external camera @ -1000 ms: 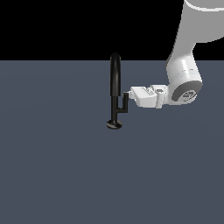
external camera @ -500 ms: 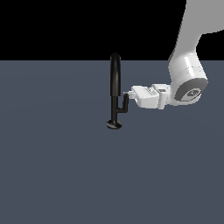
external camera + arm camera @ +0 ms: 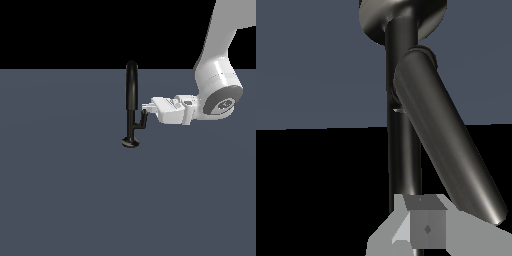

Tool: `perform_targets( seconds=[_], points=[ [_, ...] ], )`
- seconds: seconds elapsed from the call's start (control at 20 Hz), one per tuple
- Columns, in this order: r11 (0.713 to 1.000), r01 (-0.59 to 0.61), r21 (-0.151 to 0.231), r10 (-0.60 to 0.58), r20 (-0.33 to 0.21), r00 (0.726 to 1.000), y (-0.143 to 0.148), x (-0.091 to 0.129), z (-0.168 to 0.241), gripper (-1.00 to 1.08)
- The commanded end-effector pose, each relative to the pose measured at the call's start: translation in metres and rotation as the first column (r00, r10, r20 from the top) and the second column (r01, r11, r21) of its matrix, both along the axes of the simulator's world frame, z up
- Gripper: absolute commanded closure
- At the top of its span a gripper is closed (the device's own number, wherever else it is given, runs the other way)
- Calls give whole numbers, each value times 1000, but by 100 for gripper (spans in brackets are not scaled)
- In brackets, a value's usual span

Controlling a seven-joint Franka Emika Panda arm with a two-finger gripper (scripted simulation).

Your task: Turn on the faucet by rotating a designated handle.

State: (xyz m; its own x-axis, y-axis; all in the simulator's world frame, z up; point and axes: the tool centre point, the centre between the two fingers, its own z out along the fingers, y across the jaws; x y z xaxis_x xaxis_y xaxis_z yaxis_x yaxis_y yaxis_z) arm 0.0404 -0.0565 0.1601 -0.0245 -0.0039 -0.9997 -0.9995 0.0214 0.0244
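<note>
The glossy black faucet point(image 3: 131, 90) stands upright on the grey floor, with its thick spout above a thin stem and a round disc base point(image 3: 130, 143). The short L-shaped handle point(image 3: 142, 120) branches off the stem toward the exterior view's right. My gripper point(image 3: 146, 106) reaches in horizontally from that side, its fingertips at the handle's upper end, touching or nearly touching it. The fingers look shut together with nothing between them. In the wrist view the stem point(image 3: 404, 140), the handle point(image 3: 446, 150) and the base point(image 3: 376, 20) fill the frame, with a grey fingertip point(image 3: 426, 229) close by.
The white arm point(image 3: 217, 75) comes down from the upper part of the exterior view's right. Flat grey floor point(image 3: 60, 190) surrounds the faucet.
The arm's wrist has drifted a little to the exterior view's right and up. The fingertips have stayed at the handle's top, and the handle has barely shifted.
</note>
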Motion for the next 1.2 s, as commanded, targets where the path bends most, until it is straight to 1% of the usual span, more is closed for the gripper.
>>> perform_targets(
  seconds=[0.0,0.6,0.65,0.7,1.15],
  points=[
    [1000,-2,2,2,-6,1000,0,-9,-5,108],
    [1000,-5,5,5,-10,1000,1,-52,-22,108],
    [1000,-5,5,5,-10,1000,1,-52,-22,108],
    [1000,-4,1,4,11,1000,1,-42,-12,108],
    [1000,-5,4,5,-9,1000,1,-69,-71,108]
  ],
)
